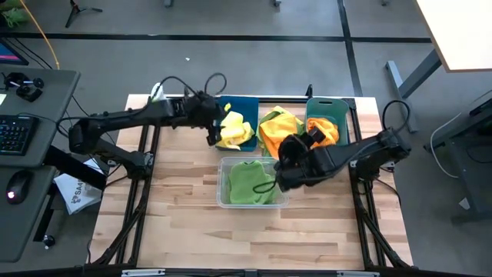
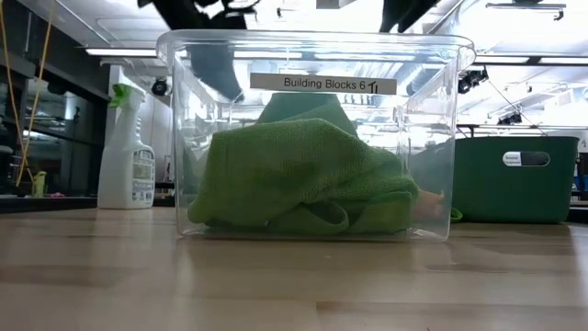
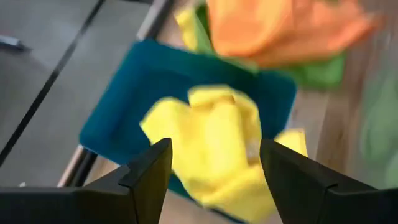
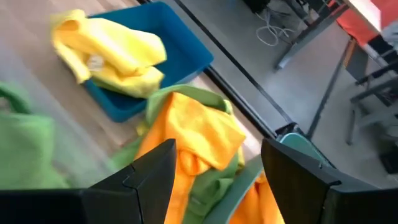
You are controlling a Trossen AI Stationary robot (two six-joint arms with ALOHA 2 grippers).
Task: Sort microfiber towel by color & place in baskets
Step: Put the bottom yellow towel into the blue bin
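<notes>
Your left pincer (image 1: 211, 137) hangs at the near left edge of the blue basket (image 1: 227, 104), fingers apart, nothing held. Yellow towels (image 1: 234, 129) are heaped in that basket, spilling over its near rim, just beside the pincer; the left wrist view shows the yellow towels (image 3: 217, 140) straight ahead between the spread fingers (image 3: 146, 171), with the blue basket (image 3: 130, 93) under them. Left arm reaches in from the left side of the bench (image 1: 177, 231), stretched nearly flat along the far edge.

Your right pincer (image 1: 286, 158) sits between the loose pile and the clear basket (image 1: 224, 188), at that basket's far right corner, fingers apart and empty. The green towel (image 1: 250, 183) lies inside the clear basket, just beside the pincer. Low view shows the green towel (image 2: 303, 179) bunched on the floor of the clear basket (image 2: 441, 138).

An unsorted pile (image 1: 278, 127) of orange cloth over green sits on the bench between the blue and teal-green basket (image 1: 327, 104); the right wrist view looks onto this pile (image 4: 193, 134). Orange towel (image 1: 327, 131) is in the teal-green basket. Right arm comes in from the right, elbow bent, wrist angled toward the pile.

Spray bottle (image 2: 129, 152) stands at the bench's far left.
</notes>
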